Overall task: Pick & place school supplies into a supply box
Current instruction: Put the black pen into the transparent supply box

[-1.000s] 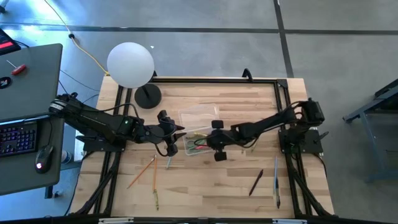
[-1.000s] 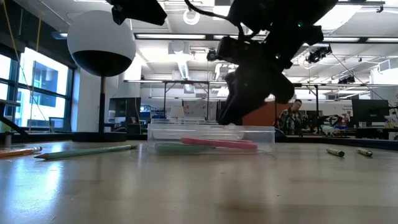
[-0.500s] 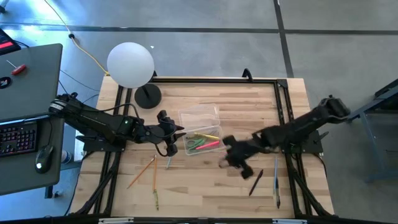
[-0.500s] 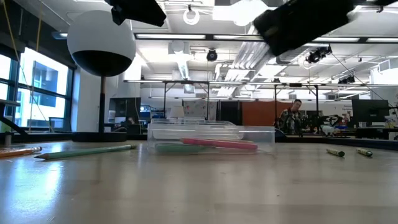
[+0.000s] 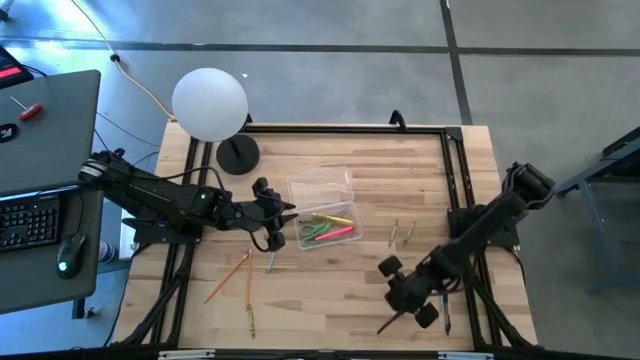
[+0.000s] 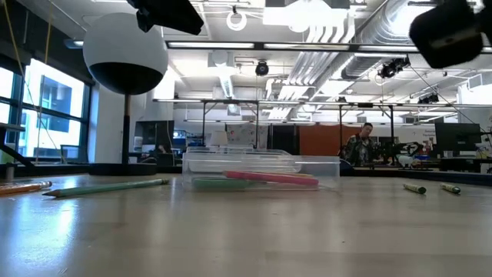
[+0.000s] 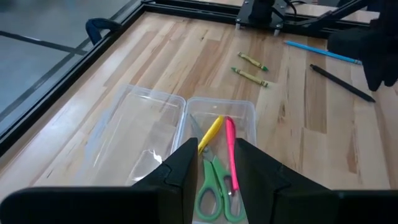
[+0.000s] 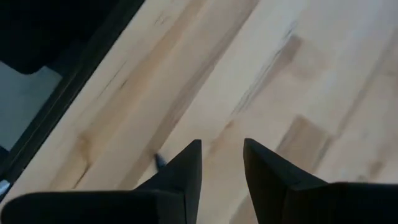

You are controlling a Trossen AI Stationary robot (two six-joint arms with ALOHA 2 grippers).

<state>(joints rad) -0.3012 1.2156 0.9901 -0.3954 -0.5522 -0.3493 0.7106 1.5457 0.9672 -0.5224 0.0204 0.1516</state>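
box (image 5: 322,208): clear case, lid hinged open and lying flat on the far side; mid table, a bit left of centre. Low view shows it as a shallow clear tray (image 6: 261,171).
in box: green scissors (image 7: 214,186), pink pen (image 7: 231,151), yellow stick (image 7: 210,134); all lie flat in the tray.
left gripper (image 5: 276,232): just beside the box's left end, above the table; fingers (image 7: 186,171) parted with a narrow gap, nothing between them. Wrist view looks past them into the tray.
right gripper (image 5: 408,296): near front right of table, well apart from the box; fingers (image 8: 186,171) slightly parted, nothing held, bare wood below. Over or beside the black pen, contact cannot tell.
black pen (image 5: 390,323): front right, tip pokes out from under the right gripper in high view.
blue pen (image 5: 444,300): right edge, by the frame rail, mostly covered by the right arm.
small yellow-green pieces (image 5: 402,233): two, side by side, on bare wood between box and right arm; seen also from left wrist (image 7: 252,69).
pencils (image 5: 235,274): two orange-wood ones front left, crossing near their far ends; green pencil (image 5: 252,322) nearer the box.
low view pencils: green pencil (image 6: 108,187) and an orange one (image 6: 23,187) on the left of the box, two small pieces (image 6: 430,188) at right.
lamp (image 5: 210,103): white globe on black base, far left corner, apart from the box.
person (image 6: 360,148): in the room behind the table, far off.
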